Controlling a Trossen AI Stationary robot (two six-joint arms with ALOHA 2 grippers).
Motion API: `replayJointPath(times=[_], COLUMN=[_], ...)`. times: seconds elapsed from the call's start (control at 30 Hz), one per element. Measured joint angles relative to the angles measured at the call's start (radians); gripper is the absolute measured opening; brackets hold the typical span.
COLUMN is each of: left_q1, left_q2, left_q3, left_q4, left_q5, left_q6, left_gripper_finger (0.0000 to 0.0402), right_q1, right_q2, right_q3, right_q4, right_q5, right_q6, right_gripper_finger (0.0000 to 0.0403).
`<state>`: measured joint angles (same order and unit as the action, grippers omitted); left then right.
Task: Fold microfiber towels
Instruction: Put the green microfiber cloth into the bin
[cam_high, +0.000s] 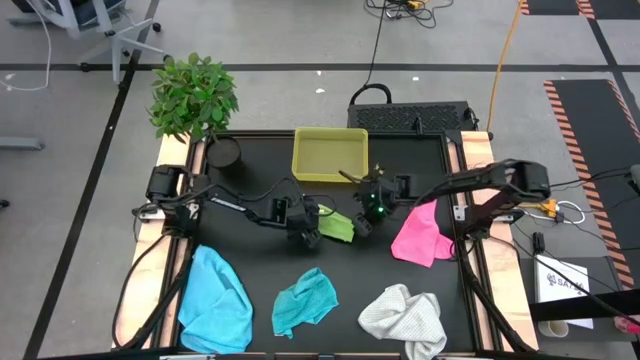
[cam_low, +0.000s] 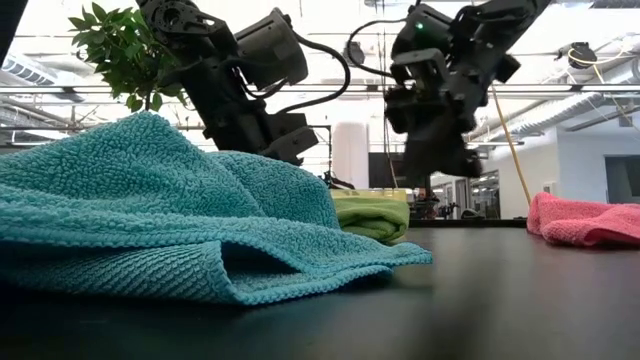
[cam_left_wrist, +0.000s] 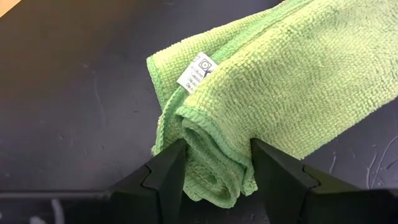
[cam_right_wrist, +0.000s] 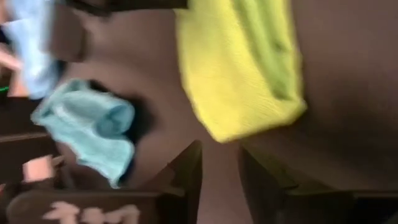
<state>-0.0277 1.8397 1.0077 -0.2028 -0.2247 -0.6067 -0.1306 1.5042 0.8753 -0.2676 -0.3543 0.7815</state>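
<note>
High view: set overhead, aimed down at an angle, the whole table (cam_high: 250, 250) covered. Low view: set at tabletop level just behind the teal towel (cam_low: 150, 210), aimed across toward the room. Wrist views: each carried close above the lime green towel (cam_left_wrist: 280, 93), which is shared by all four.
</note>
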Motion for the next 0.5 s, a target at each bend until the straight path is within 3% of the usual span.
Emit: replayJointPath(times=[0.3, 0.5], left_q1=[0.001, 0.002], left_q2=[0.0, 0.0], left_q3=[0.0, 0.0], left_q4=[0.001, 0.007], left_q5=[0.0, 0.006], left_q6=[0.015, 0.022], left_gripper_finger=[0.0181, 0.0181], right_q1=[0.032, 0.035], right_q2=[0.032, 0.1], right_q3=[0.0, -0.001], right_q4=[0.019, 0.036], right_q5=[0.118, 0.119], right_q6=[0.12, 0.153], right_gripper_finger=[0.0159, 0.0195])
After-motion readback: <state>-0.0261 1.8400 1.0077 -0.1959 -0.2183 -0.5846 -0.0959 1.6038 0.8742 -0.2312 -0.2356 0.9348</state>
